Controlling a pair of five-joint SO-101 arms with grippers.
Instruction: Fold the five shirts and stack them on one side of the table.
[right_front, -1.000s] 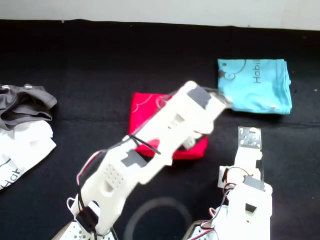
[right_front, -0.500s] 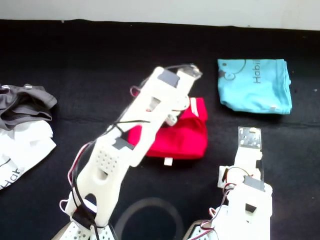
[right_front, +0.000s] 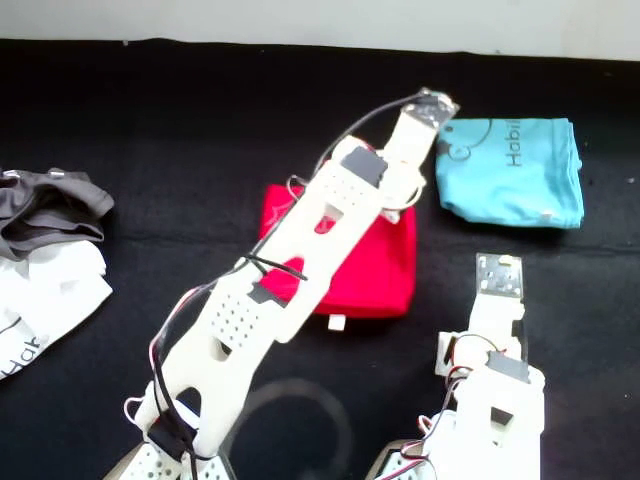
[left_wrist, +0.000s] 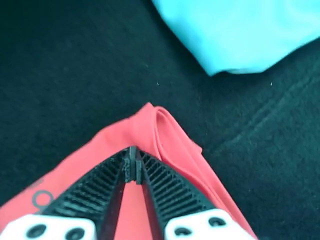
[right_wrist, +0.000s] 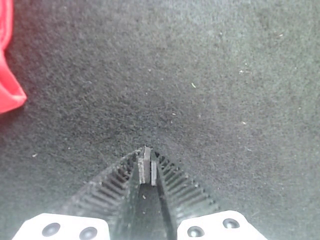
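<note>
Shirts lie apart on the desk (right_front: 150, 120): red shirt (right_front: 385, 280) at centre, half hidden by the left arm (right_front: 300, 265); blue shirt (right_front: 512, 170) upper right; grey shirt (right_front: 50, 210) and white shirt (right_front: 50, 290) cut off at the left edge. Left jaws are clenched over red cloth, right jaws clenched over bare desk.

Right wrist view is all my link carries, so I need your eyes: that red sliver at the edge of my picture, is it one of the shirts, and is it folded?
Observer: Yes. The red shirt lies folded flat near the table's middle.
Operator: Is the left gripper holding it?
Observer: The left gripper is shut above the shirt's corner, and no fabric shows between its tips.
Operator: Is anything stacked?
Observer: No. A folded blue shirt lies alone near the red one, with bare table between them.
</note>
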